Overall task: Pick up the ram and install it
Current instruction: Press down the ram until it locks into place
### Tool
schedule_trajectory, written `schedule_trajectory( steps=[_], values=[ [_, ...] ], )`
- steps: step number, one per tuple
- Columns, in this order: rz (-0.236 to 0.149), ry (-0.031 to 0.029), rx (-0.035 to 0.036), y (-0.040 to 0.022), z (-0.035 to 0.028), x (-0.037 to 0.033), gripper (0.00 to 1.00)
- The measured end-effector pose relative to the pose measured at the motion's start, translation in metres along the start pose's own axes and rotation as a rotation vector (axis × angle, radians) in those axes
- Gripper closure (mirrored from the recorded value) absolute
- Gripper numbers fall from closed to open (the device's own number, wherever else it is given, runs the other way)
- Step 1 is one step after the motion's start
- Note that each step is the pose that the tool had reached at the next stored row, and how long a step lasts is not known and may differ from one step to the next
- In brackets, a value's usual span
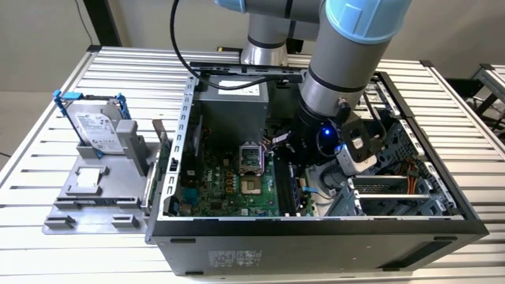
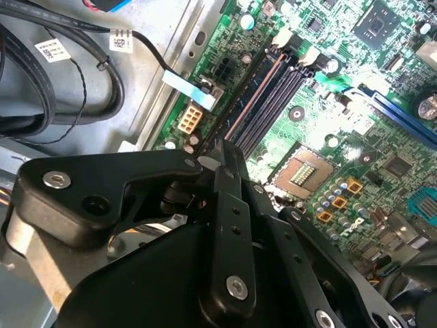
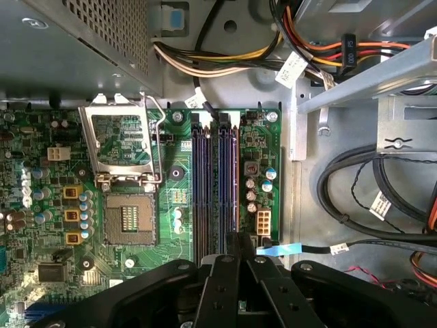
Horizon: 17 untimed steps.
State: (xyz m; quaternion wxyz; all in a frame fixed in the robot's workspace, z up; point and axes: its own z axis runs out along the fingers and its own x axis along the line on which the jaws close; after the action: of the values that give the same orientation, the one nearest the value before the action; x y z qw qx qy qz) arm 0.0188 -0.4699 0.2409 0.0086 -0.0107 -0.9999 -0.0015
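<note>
Second wrist view puts the gripper (image 2: 229, 147), closed on the thin ram (image 2: 235, 113), over the memory slots (image 2: 270, 102) at upper centre, so seating appears underway, needing careful alignment.

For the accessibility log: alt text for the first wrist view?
The black pincer hangs close above the motherboard's parallel dark memory slots. Beside the slots sits an open processor socket with its metal frame raised; bundled cables run along the grey case floor.
</note>
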Motion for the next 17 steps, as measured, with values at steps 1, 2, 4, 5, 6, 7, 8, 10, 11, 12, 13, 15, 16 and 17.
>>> schedule_trajectory(
  steps=[1,2,4,5,6,7,8,10,11,12,13,15,16,17],
  values=[
    [0.000,0.0000,0.0002,0.0000,0.0000,0.0000,1.00],
    [0.000,0.0000,0.0004,0.0000,0.0000,0.0000,1.00],
    [0.000,0.0000,0.0008,0.0000,0.0000,0.0000,1.00],
    [0.000,0.0000,0.0009,0.0000,0.0000,0.0000,1.00],
    [0.000,0.0000,0.0011,0.0000,0.0000,0.0000,1.00],
    [-0.003,0.0004,0.0015,0.0000,0.0000,0.0000,1.00],
    [-0.014,0.0005,0.0017,0.0000,0.0000,0.0000,1.00],
    [-0.048,0.0007,0.0023,0.0000,-0.0001,0.0000,1.00],
    [-0.066,0.0007,0.0027,0.0000,-0.0001,0.0000,1.00],
    [-0.084,0.0008,0.0030,0.0000,-0.0002,0.0000,1.00],
    [-0.100,0.0008,0.0033,0.0000,-0.0003,0.0000,1.00],
    [-0.131,0.0008,0.0037,0.0000,-0.0003,0.0000,1.00],
    [-0.148,0.0008,0.0040,0.0000,-0.0003,-0.0001,1.00],
    [-0.167,0.0009,0.0044,0.0000,-0.0003,0.0000,1.00]
  ],
)
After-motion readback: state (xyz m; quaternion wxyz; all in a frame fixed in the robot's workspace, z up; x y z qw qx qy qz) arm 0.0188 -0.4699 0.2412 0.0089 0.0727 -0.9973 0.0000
